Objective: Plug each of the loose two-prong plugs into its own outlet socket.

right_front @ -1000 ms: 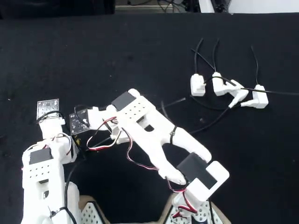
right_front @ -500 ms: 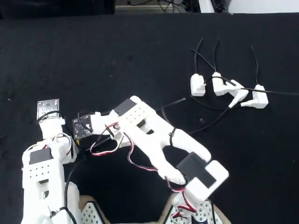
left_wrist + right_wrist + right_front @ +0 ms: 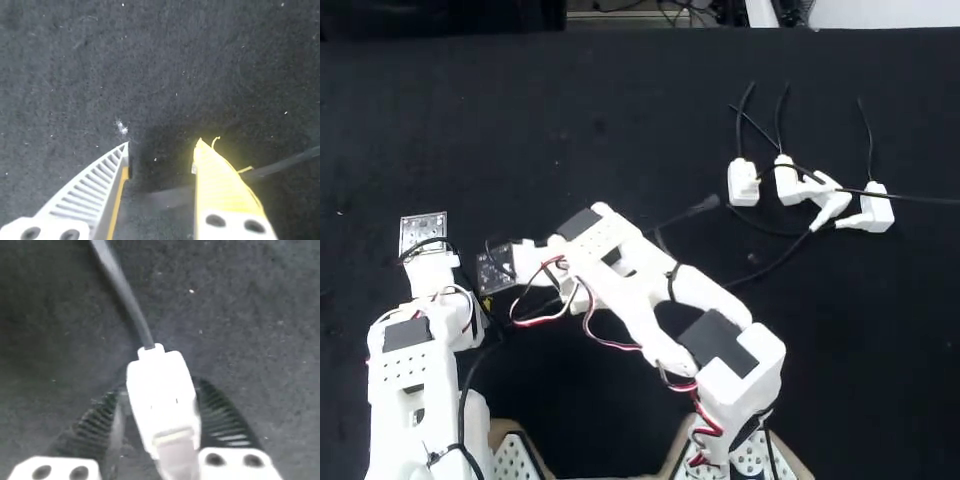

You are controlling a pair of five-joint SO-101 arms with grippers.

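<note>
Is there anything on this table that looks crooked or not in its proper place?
Yes. In the row near the table's far edge, one white piece lies slanted, while those beside it look straighter. Also, the right gripper holds a white plug on a black cable, away from that row.

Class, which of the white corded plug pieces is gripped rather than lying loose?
The white plug clamped in the right gripper, black cord leading away. The other four lie loose in a row on the black cloth.
</note>
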